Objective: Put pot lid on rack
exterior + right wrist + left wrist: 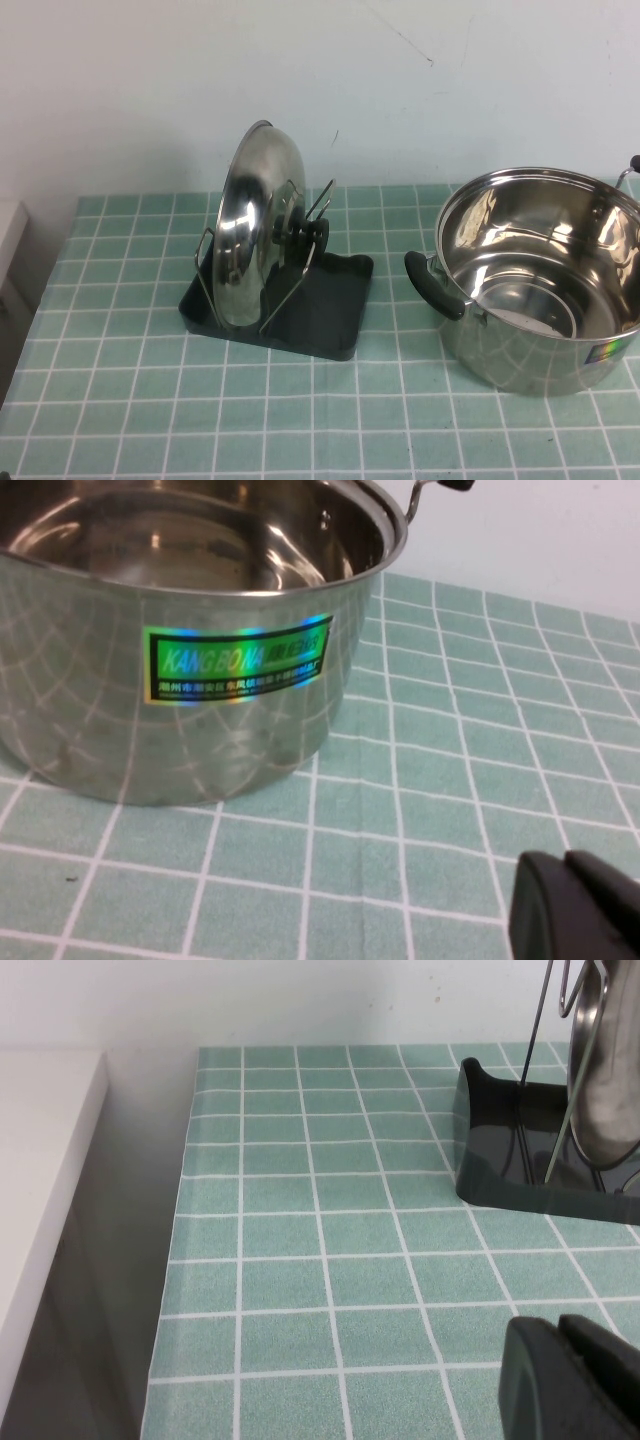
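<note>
1. The round shiny steel pot lid [248, 225] is stood on edge in the dark wire-looped plastic rack [330, 320], left of centre.
2. The left gripper [580, 1380] is seen only at its wrist view's lower right; it is shut.
3. The right gripper [580, 905] is seen beside the steel pot [190, 640]; it is shut too.

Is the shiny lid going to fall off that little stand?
Maybe. The pot lid stands on edge between the thin wires of the rack, so a bump might tip it or roll it out. The left gripper waits low beside the rack; the right gripper waits near the pot, which it might nudge.
</note>
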`<state>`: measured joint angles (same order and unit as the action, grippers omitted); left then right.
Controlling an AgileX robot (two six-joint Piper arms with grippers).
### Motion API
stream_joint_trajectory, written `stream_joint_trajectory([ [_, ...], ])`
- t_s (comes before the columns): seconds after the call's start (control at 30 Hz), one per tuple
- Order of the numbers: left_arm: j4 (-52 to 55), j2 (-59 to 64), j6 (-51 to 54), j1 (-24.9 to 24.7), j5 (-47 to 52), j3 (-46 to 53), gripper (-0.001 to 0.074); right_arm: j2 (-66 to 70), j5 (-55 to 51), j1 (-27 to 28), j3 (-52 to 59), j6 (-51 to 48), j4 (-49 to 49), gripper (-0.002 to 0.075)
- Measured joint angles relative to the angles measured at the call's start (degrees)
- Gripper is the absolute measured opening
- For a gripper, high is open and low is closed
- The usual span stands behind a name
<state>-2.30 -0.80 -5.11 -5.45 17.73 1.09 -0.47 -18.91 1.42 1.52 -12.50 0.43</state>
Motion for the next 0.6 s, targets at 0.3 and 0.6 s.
stream_joint_trajectory([
  [0.3,0.0,0.0,0.0,0.0,0.0,0.0,-0.0002,-0.3,0.0,0.3,0.0,7.2,-2.8,-0.0001],
  [0.6,0.0,0.0,0.0,0.0,0.0,0.0,-0.0002,-0.3,-0.8,0.3,-0.1,4.8,-4.1,-0.0001],
])
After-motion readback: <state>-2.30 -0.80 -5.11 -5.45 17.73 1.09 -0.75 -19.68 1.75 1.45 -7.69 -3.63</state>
